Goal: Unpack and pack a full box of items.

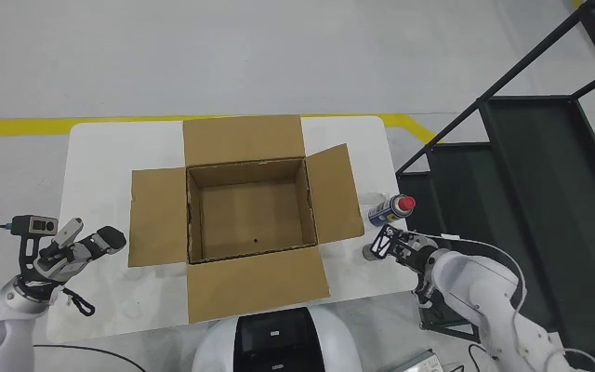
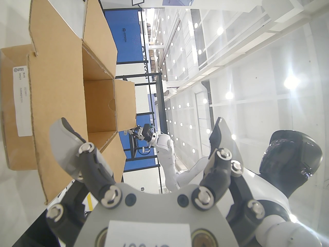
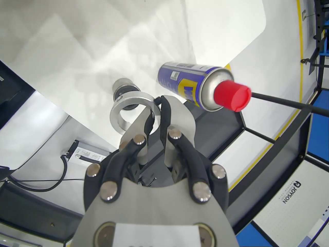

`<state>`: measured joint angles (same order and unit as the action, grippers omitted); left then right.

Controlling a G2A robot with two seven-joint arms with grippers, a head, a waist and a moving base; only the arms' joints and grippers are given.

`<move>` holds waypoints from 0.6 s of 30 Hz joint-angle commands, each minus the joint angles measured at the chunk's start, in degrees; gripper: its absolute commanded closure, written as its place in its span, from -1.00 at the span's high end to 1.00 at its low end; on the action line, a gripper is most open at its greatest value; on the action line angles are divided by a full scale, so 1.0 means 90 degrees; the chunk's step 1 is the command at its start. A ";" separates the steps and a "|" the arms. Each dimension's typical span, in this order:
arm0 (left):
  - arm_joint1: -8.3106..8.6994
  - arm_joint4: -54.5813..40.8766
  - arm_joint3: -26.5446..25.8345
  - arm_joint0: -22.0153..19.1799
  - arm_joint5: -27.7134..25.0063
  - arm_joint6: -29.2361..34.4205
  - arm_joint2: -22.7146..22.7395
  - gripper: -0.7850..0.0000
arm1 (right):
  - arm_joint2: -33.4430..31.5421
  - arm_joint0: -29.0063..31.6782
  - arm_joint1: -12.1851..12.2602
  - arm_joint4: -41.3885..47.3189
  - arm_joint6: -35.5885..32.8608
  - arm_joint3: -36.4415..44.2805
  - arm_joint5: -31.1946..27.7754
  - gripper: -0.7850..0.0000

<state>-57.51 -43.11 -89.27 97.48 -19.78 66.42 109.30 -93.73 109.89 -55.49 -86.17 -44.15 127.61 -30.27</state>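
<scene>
An open cardboard box [image 1: 249,167] stands in the middle of the white table [image 1: 102,158], flaps spread, with nothing inside. The box [image 2: 59,86] also appears in the left wrist view. My left gripper [image 1: 93,244] hovers at the table's left edge, open and empty [image 2: 140,129]. My right gripper [image 1: 383,244] is at the table's right edge, shut on the rim of a silver metal ring [image 3: 128,111] just above the glossy surface. Right beside it a blue spray can [image 1: 390,209] with a red cap [image 3: 232,95] stands upright.
A black metal staircase [image 1: 502,186] stands close to the table's right edge, its rail [image 3: 282,102] passing behind the can. A yellow floor line [image 1: 37,124] runs behind the table. White tabletop lies bare left of the box flaps.
</scene>
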 commanded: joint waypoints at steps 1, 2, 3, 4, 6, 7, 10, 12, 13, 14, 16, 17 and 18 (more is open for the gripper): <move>0.0000 0.0000 0.0000 0.0000 0.0000 0.0000 0.0000 1.00 | 0.0026 -0.0019 -0.0006 0.0060 -0.0110 0.0234 0.0035 -1.00; 0.0000 0.0000 0.0000 0.0000 0.0000 0.0000 0.0000 1.00 | 0.0042 -0.0036 -0.0011 0.0094 -0.0124 0.0347 0.0077 -1.00; 0.0000 0.0000 0.0000 0.0000 0.0000 0.0000 0.0000 1.00 | 0.0046 -0.0046 -0.0015 0.0106 -0.0172 0.0434 0.0132 -1.00; 0.0000 0.0000 0.0000 0.0000 0.0000 0.0000 0.0000 1.00 | 0.0054 -0.0061 -0.0018 0.0093 -0.0214 0.0535 0.0177 -1.00; 0.0000 0.0000 0.0000 0.0000 0.0000 0.0000 0.0000 1.00 | 0.0073 -0.0111 -0.0027 0.0067 -0.0195 0.0723 0.0289 -1.00; 0.0000 0.0000 0.0000 0.0000 0.0000 0.0000 0.0000 1.00 | 0.0089 -0.0142 -0.0029 -0.0003 -0.0182 0.0782 0.0342 -1.00; 0.0000 0.0000 0.0000 0.0000 0.0000 0.0000 0.0000 1.00 | 0.0241 -0.0347 -0.0038 -0.0176 0.0089 0.0782 0.0396 -1.00; 0.0000 0.0000 0.0000 0.0000 0.0000 0.0000 0.0000 1.00 | 0.0417 -0.0508 -0.0050 -0.0232 0.0233 0.0782 0.0431 -1.00; 0.0000 0.0000 0.0000 0.0000 0.0000 0.0000 0.0000 1.00 | 0.0517 -0.0599 -0.0057 -0.0247 0.0273 0.0782 0.0449 -1.00; 0.0000 0.0000 0.0000 0.0000 0.0000 0.0000 0.0000 1.00 | 0.0647 -0.0697 -0.0067 -0.0188 0.0358 0.0781 0.0449 -1.00; 0.0000 0.0000 0.0000 0.0000 0.0000 0.0000 0.0000 1.00 | 0.0893 -0.0936 -0.0091 -0.0100 0.0453 0.0677 0.0512 -1.00; 0.0000 0.0000 0.0000 0.0000 0.0000 0.0000 0.0000 1.00 | 0.1047 -0.1079 -0.0108 0.0013 0.0569 0.0612 0.0533 -1.00; 0.0000 0.0000 0.0000 0.0000 0.0000 0.0000 0.0000 1.00 | 0.1184 -0.1234 -0.0127 0.0093 0.0646 0.0522 0.0591 -1.00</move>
<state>-57.51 -43.11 -89.27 97.48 -19.78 66.42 109.30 -84.38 100.24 -56.49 -86.16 -39.10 133.06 -25.37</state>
